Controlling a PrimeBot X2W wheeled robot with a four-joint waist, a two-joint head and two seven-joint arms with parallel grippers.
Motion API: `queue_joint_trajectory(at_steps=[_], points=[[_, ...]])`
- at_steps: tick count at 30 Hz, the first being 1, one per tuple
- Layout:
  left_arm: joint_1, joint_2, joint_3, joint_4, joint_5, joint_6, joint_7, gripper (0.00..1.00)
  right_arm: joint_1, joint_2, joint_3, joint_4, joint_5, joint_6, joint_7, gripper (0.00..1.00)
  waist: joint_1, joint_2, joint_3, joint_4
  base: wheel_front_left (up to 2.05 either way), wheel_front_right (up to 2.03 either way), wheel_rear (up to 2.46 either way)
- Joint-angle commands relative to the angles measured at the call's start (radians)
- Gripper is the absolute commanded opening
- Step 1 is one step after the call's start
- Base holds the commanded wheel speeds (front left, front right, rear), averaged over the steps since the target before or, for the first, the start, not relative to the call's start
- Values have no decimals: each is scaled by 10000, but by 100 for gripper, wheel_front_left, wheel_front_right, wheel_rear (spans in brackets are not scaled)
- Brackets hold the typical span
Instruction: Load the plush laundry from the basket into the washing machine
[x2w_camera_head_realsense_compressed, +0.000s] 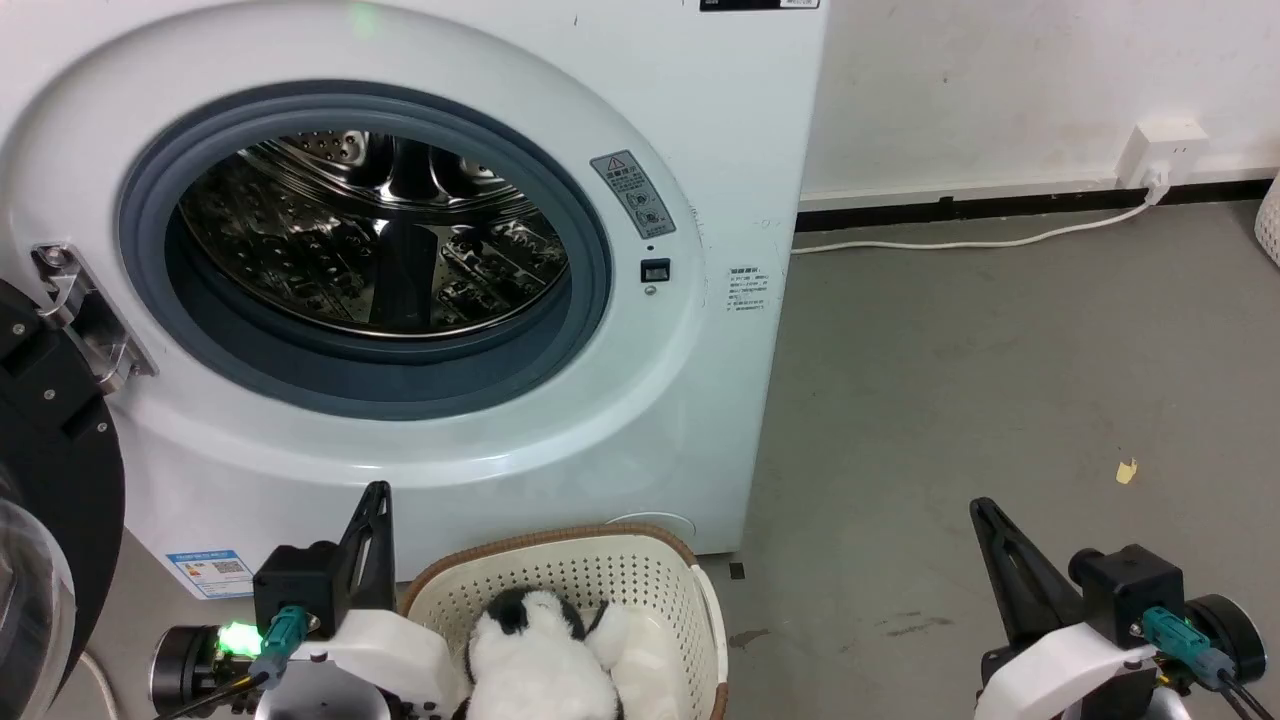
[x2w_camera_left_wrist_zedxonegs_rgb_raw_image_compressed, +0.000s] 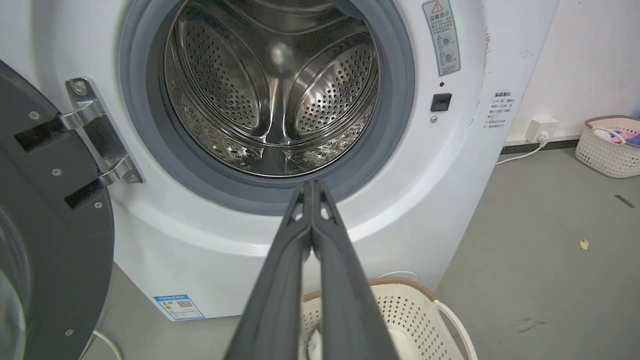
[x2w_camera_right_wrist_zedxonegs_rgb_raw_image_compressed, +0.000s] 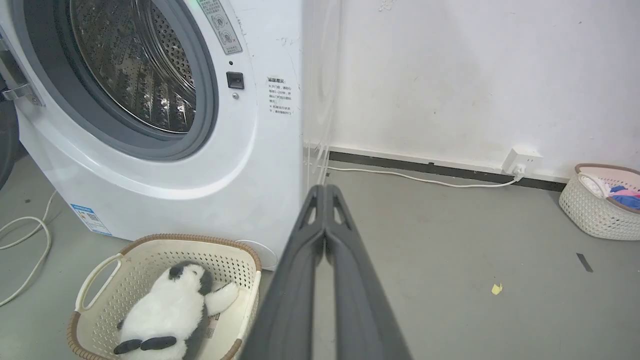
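The plush laundry (x2w_camera_head_realsense_compressed: 545, 660), a fluffy white toy with black ears and limbs, lies in the basket (x2w_camera_head_realsense_compressed: 640, 575) on the floor before the washing machine (x2w_camera_head_realsense_compressed: 690, 400); the right wrist view shows the plush laundry (x2w_camera_right_wrist_zedxonegs_rgb_raw_image_compressed: 165, 315) stretched along the basket (x2w_camera_right_wrist_zedxonegs_rgb_raw_image_compressed: 150, 250). The washer's porthole (x2w_camera_head_realsense_compressed: 370, 240) stands open, its steel drum (x2w_camera_left_wrist_zedxonegs_rgb_raw_image_compressed: 270, 90) bare inside. My left gripper (x2w_camera_head_realsense_compressed: 375, 500) is shut, fingers together, just left of the basket. My right gripper (x2w_camera_head_realsense_compressed: 985, 515) is shut over bare floor, far right of the basket.
The washer's black-rimmed door (x2w_camera_head_realsense_compressed: 50, 480) hangs open at the left. A white cable (x2w_camera_head_realsense_compressed: 980, 240) runs along the floor to a wall socket (x2w_camera_head_realsense_compressed: 1160, 150). A second white basket with coloured clothes (x2w_camera_right_wrist_zedxonegs_rgb_raw_image_compressed: 600, 200) stands by the wall at right. Grey floor (x2w_camera_head_realsense_compressed: 1000, 380) stretches rightward.
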Motion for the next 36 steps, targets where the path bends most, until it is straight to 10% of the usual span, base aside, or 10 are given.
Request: queue_joint_trajectory(at_steps=[1, 36], points=[[156, 4, 1, -43, 16, -43, 3, 0, -117, 11, -7, -39, -49, -9, 12, 0, 0, 0, 0, 0, 0, 0, 0], [156, 4, 1, -43, 16, -43, 3, 0, -117, 11, -7, -39, -49, -9, 12, 0, 0, 0, 0, 0, 0, 0, 0]])
